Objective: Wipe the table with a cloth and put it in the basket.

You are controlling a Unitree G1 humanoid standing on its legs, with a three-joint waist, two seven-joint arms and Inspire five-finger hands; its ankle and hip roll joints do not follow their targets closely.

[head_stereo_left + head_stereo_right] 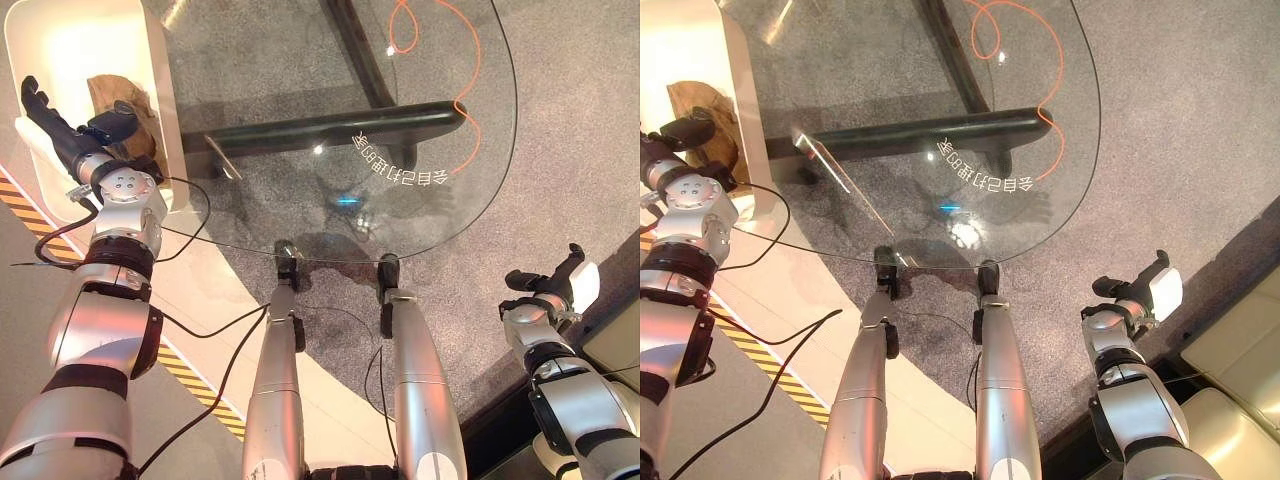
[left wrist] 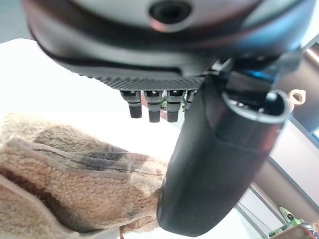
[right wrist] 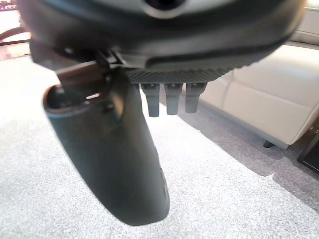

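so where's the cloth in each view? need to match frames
Left eye view: cloth upper left, inside the white basket, under the open left hand.
Right eye view: far left edge, brown patch beside the basket wall.
Left wrist view: lower left, fuzzy tan, below the fingers.
Right wrist view: cloth absent; carpet.
Shared landmark: the glass table edge next to the basket.

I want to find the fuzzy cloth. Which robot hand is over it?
The left hand, open above the brown cloth in the white basket. The right hand hangs open over grey carpet.
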